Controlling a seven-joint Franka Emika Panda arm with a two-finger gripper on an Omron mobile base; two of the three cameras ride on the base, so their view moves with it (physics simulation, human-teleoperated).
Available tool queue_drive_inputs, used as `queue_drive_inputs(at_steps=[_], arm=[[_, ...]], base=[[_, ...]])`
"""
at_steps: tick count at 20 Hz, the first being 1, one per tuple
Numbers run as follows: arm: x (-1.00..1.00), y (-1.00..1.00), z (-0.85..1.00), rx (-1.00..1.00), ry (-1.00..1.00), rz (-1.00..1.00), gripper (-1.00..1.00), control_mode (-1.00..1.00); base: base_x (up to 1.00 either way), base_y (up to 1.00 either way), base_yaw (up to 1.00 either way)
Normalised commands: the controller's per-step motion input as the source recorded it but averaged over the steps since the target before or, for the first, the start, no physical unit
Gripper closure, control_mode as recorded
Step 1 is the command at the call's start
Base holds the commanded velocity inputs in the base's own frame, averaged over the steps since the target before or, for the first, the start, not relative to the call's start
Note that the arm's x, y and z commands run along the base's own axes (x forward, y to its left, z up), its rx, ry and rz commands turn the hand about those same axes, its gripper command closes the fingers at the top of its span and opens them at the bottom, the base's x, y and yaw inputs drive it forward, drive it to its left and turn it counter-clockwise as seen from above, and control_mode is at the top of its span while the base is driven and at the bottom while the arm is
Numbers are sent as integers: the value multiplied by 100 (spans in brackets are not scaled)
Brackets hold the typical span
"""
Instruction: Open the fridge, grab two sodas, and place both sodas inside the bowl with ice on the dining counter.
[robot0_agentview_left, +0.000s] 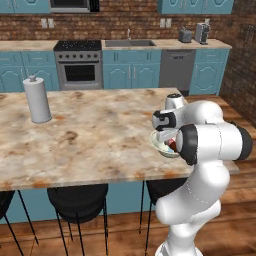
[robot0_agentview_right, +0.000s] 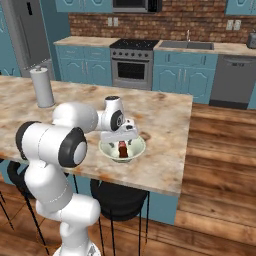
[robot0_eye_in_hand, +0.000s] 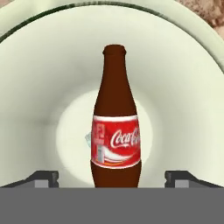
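Claw (robot0_eye_in_hand: 112, 178) wide, fingertips clear of brown soda (robot0_eye_in_hand: 116, 131) (red label) lying in bowl (robot0_agentview_right: 107, 150).

From my station I log: one white paper towel roll (robot0_agentview_left: 37, 100), upright on the counter; one steel oven (robot0_agentview_left: 78, 64) with black cooktop, set among teal cabinets (robot0_agentview_left: 131, 70); one sink (robot0_agentview_right: 185, 45); one grey dishwasher (robot0_agentview_right: 233, 81); a toaster (robot0_agentview_left: 185, 35) beside a coffee machine (robot0_agentview_left: 201, 33); black round stools (robot0_agentview_left: 77, 202); brick wall; wooden floor (robot0_agentview_right: 215, 200).
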Motion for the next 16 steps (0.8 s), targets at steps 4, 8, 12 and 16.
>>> queue_drive_inputs(at_steps=[4,8,12,16], arm=[[-19,0,38,0,-2,6,-100,-100],[-25,0,62,0,-2,6,-100,-100],[-18,10,63,2,0,5,-100,-100],[-10,49,57,3,9,1,-100,-100]], base=[[0,0,0],[0,0,0],[0,0,0],[0,0,0]])
